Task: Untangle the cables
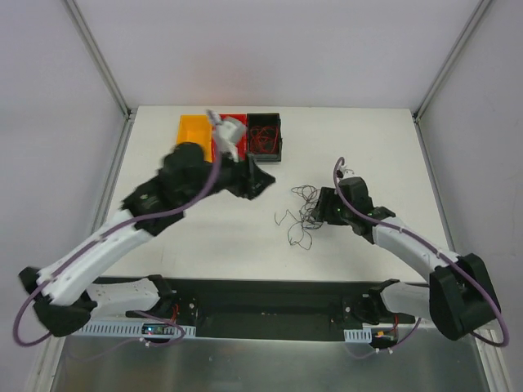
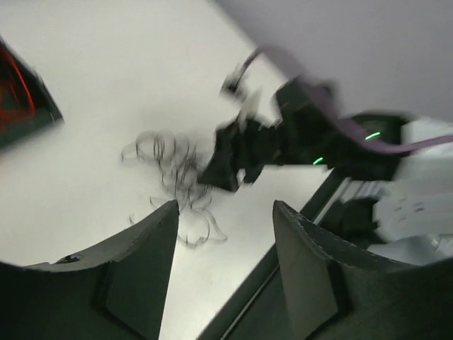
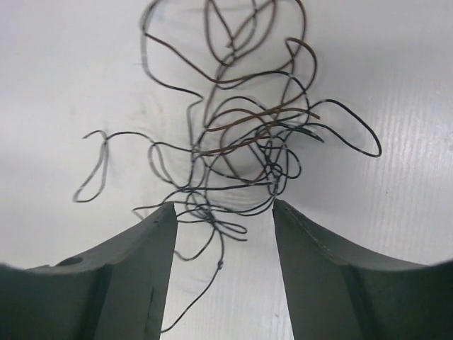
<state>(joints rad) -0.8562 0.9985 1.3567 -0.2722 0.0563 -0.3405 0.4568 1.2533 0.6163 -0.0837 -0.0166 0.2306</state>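
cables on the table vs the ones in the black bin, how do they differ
Colour: the table cables are black and brown; the bin cables are red. Place: the table cables lie loose on the white table at the right gripper's open fingers; the bin cables sit inside the black bin at the far edge. Both are thin, curly, tangled wires.

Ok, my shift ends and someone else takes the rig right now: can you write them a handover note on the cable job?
The left gripper: open, empty, above the table near the black bin.
The right gripper: open, low at the tangle, a few strands between its jaws, none gripped.
Cables: brown and black tangle mid-table; red wires in the black bin.
Done: the red wires seem sorted out.
Left: the tangle is knotted; its strands need pulling apart.
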